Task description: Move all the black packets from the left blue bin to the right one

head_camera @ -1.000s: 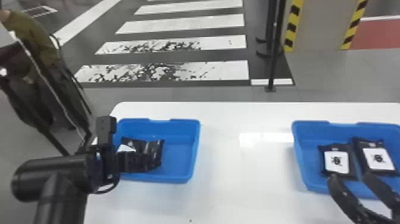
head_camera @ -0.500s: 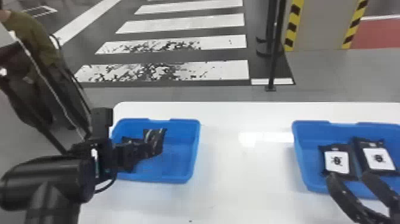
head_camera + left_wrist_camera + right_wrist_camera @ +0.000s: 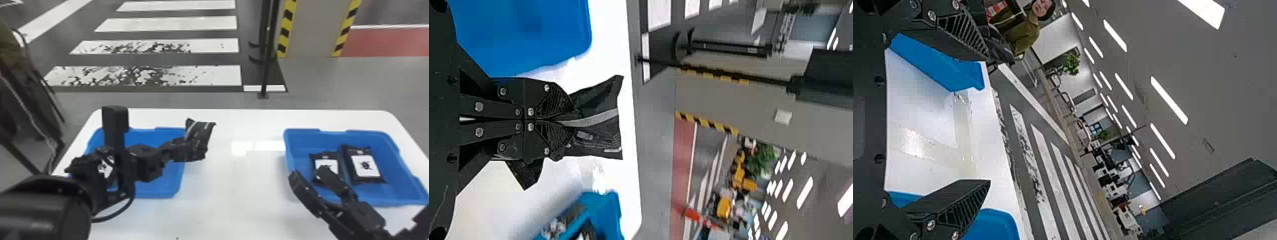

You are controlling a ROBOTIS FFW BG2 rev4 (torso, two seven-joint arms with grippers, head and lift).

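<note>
"Black fingers, nearest us: what do we see?"

"The right gripper [image 3: 307,175], fingers well apart, by the near side of the right blue bin [image 3: 397,188]. Our left gripper [image 3: 204,154] is pinched on a black packet [image 3: 200,131], beside the left blue bin [image 3: 159,192]."

"And in the right bin?"

"We have two labelled packets [image 3: 365,164], side by side."

"What are we working over?"

"A white table [image 3: 229,204], glossy enough to throw back patches of light. Past it we get grey floor [image 3: 344,79], a black post [image 3: 266,63], worn white stripes [image 3: 214,75] and a red floor patch [image 3: 386,43]."

"Anything extra from the wrists?"

"The left wrist view gives us a silvery band [image 3: 596,119] along the held packet, plus greenery [image 3: 761,159] far off; the right one, rows of ceiling lights [image 3: 1169,100]."
</note>
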